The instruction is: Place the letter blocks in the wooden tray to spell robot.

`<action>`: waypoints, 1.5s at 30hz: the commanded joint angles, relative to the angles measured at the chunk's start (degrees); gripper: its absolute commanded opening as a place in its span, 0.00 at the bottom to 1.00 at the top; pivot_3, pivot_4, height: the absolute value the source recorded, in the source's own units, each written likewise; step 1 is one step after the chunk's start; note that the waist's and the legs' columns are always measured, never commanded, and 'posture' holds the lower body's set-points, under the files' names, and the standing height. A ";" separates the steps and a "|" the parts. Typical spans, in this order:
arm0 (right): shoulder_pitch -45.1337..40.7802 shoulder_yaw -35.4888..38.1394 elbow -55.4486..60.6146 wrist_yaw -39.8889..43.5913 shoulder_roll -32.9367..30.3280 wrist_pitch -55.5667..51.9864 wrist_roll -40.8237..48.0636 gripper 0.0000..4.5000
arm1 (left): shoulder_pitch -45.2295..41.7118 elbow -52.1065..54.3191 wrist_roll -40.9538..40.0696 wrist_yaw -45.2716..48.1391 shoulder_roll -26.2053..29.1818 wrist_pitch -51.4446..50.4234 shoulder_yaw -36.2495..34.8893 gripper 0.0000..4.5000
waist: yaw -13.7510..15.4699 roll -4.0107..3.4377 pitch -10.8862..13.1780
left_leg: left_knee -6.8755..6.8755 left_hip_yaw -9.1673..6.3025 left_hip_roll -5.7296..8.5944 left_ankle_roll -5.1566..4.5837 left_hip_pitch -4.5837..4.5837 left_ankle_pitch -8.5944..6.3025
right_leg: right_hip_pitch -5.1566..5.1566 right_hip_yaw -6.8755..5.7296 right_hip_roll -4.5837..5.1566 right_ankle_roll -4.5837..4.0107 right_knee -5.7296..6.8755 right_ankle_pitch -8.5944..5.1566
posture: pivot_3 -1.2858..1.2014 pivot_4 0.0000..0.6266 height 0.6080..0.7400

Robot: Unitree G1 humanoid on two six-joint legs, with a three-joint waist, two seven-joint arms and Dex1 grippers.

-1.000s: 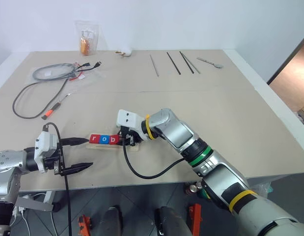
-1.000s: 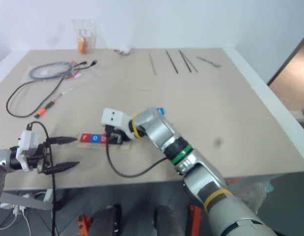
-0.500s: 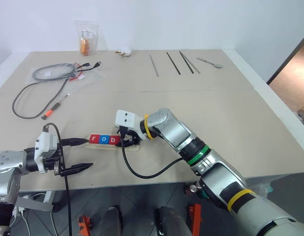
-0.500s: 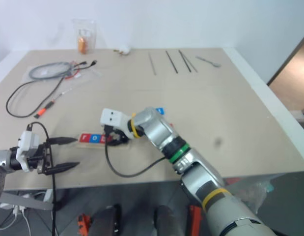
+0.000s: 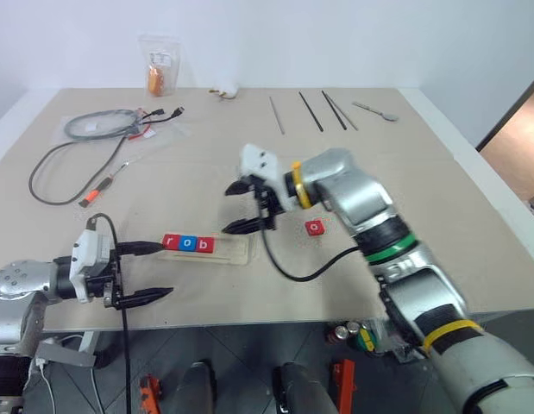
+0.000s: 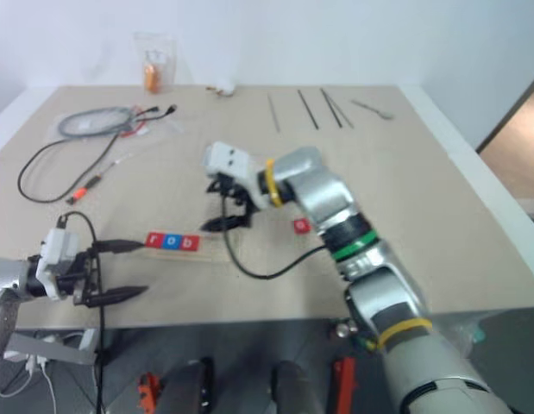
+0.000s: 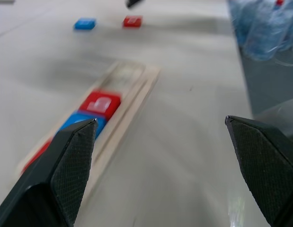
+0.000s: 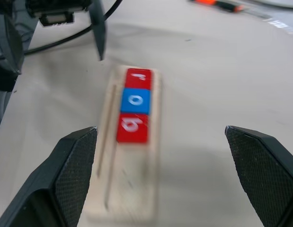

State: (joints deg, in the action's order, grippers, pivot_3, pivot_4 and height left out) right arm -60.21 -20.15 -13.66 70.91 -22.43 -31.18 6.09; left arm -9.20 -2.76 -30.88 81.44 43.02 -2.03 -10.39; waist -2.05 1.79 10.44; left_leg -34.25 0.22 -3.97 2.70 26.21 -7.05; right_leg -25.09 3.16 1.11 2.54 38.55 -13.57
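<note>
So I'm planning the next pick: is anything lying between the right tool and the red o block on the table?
Nothing visible does. The right tool hangs open above bare table, and the red o block lies loose beside it, apart from the wooden tray.

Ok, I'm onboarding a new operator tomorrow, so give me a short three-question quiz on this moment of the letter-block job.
1. True or false: three tiles sit in the wooden tray, reading r, o, b.
2. The loose red o tile lies:
A. in the tray
B. on the table, right of the tray
C. between the right gripper's fingers
3. Fill in: both the left gripper and the right gripper are ____ and hold nothing.

Key: 1 true; 2 B; 3 open.
</note>
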 commanded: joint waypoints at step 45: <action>21.35 15.63 -9.31 -9.55 -10.79 9.49 4.97 0.99 | -8.51 -0.21 -1.60 0.73 -1.67 -4.01 3.77 1.00 | -0.65 -0.03 0.02 | -0.21 -0.07 0.05 -0.09 -0.19 0.06 | 0.12 0.50 -0.30 0.21 0.04 0.26 | 0.52 0.24 1.00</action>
State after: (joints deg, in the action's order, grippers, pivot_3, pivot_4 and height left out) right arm -36.97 -4.63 -22.99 61.16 -33.31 -22.31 10.94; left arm -17.94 -4.26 -31.57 82.49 40.89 -5.62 -5.00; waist -2.71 1.76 10.45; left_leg -34.46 0.15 -3.91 2.61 26.02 -6.99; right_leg -24.98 3.67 0.79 2.75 38.59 -13.31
